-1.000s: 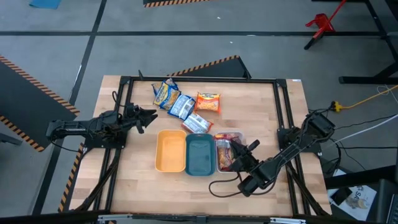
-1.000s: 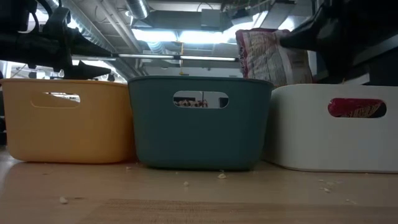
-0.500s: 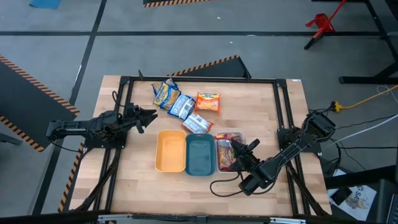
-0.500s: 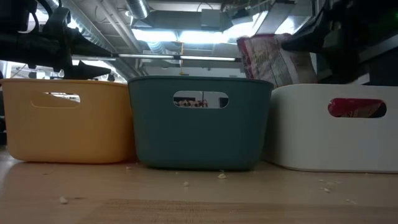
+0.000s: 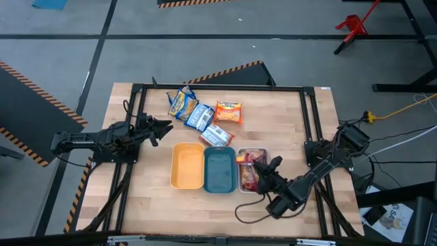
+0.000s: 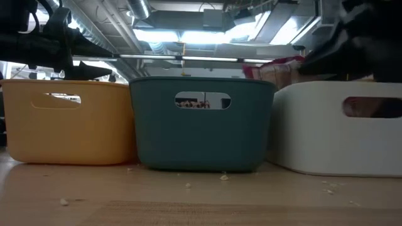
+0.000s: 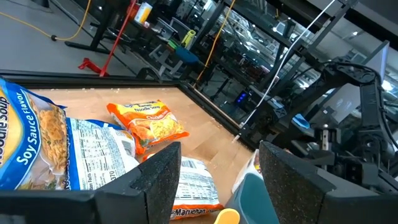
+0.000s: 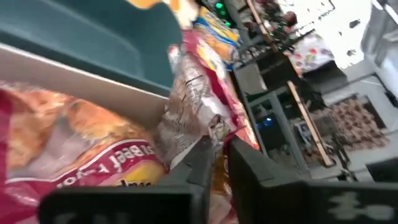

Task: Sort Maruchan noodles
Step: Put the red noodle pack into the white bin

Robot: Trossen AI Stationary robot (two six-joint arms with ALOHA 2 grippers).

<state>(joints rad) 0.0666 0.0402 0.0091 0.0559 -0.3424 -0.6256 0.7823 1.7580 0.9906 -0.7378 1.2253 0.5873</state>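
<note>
Red packet lowered into the white tray.

Dropped since a second ago: right pincer [image 5: 265,172] now low over the white tray [image 6: 314,135], nipped narrow on the red packet [image 8: 196,102], no longer held high above the rim. Other red packets [image 5: 251,158] already inside. Release likely next. Left pincer [image 5: 164,127] parked at the worktop [image 5: 287,116] edge, fingers apart, empty. Five packets [image 5: 205,115] left beyond the trays, unsorted.

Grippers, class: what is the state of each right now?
Left gripper: open, holding nothing.
Right gripper: shut on a red noodle packet over the white tray.
</note>
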